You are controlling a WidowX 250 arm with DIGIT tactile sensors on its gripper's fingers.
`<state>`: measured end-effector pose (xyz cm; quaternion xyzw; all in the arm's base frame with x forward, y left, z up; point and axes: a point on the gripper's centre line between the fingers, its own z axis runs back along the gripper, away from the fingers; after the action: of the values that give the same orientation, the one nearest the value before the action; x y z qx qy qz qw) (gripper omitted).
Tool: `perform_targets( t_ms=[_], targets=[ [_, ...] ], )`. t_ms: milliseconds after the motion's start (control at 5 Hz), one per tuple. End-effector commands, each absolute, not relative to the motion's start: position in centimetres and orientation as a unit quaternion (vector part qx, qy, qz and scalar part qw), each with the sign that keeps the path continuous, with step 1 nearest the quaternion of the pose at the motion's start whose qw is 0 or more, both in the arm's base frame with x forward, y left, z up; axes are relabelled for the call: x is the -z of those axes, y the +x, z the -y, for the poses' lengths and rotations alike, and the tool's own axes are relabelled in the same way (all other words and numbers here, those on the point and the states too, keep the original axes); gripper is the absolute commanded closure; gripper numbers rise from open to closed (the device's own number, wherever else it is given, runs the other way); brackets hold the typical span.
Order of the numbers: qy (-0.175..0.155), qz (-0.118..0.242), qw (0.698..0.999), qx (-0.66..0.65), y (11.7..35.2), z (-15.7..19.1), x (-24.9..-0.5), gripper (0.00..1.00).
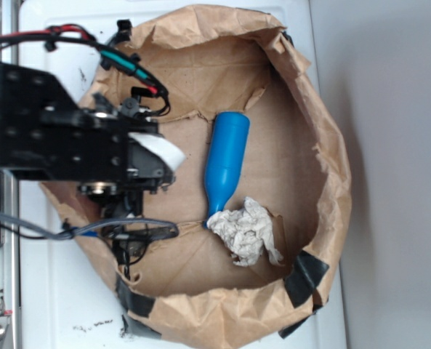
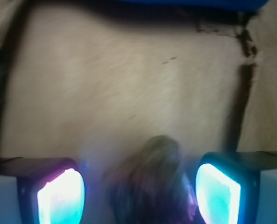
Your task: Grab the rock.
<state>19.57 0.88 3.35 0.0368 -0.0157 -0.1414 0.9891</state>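
Two views: we read the scene from the exterior camera and the wrist camera.
Rock: in the wrist view we see the rock, a dark, blurred lump, lying on the brown paper floor between the two glowing fingers. In the exterior view the arm hides it.
Fingers: we see them spread apart, one on each side of the rock, with a gap showing on either side; they do not appear to press on it, though the blur keeps us from being sure about contact.
Gripper: in the exterior view the gripper hangs under the black arm at the left part of the paper bag, whose rolled-down walls form a ring on the white counter.
Bottle: we see the blue bottle lying on its side near the middle of the bag, neck pointing toward the paper wad; its blue edge shows at the top of the wrist view, well apart from the rock.
Obstacles: between the fingers and the rock we see nothing but bare paper.
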Motion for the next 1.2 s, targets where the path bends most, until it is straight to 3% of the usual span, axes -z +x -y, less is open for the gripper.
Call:
perform_targets(
  t_ms=[0,600,800,1000],
  targets=[
    [0.015,0.044,0.991,0.122,19.8,-2.5,-5.2,0.0],
    [0.014,0.026,0.991,0.128,23.2,-2.7,-2.1,0.0],
    [0.049,0.024,0.992,0.115,21.1,-1.6,-1.1,1.0],
    [0.037,0.05,0.991,0.122,20.9,-1.4,-2.6,1.0]
  ],
)
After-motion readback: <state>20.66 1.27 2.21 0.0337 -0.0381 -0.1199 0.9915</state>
